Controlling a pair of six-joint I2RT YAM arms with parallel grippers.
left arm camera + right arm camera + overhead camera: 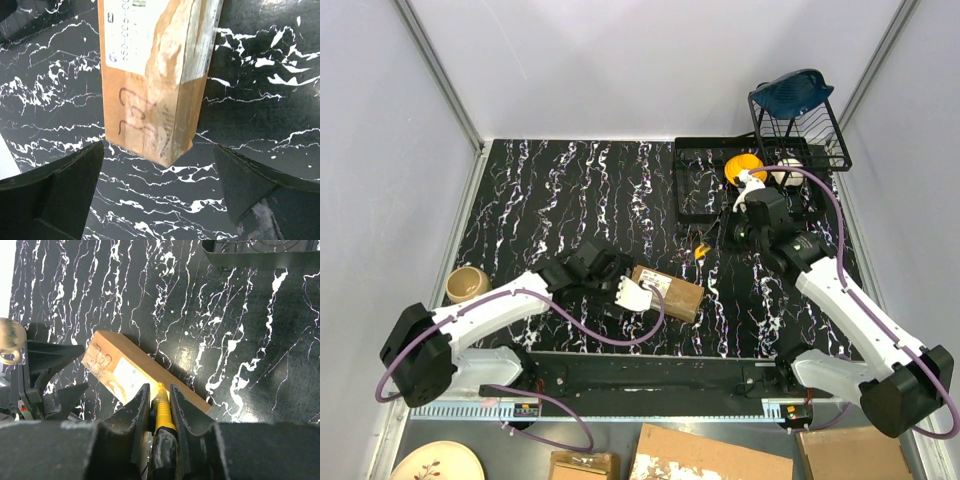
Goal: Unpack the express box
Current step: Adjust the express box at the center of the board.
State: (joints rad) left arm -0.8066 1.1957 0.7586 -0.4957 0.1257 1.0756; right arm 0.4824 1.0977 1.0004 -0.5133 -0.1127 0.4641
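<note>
We see the express box (667, 290) lying flat on the counter (570, 190), abt 6 o'clock from the counter's centre, white label up. L gripper (635, 293) is at the box's 9 o'clock end, spread wide and holding nothing. In its wrist view the box end sits between the fingers (75, 175), clear of both. R gripper (723, 238) is at the box's 1 o'clock, closed narrow on a yellow-and-black utility knife (701, 250), tip twd the box; whether the tip touches the box we can't tell. Tan mug (467, 284) sits at the counter's 9 o'clock edge, black tray (682, 190) at 1 o'clock.
</note>
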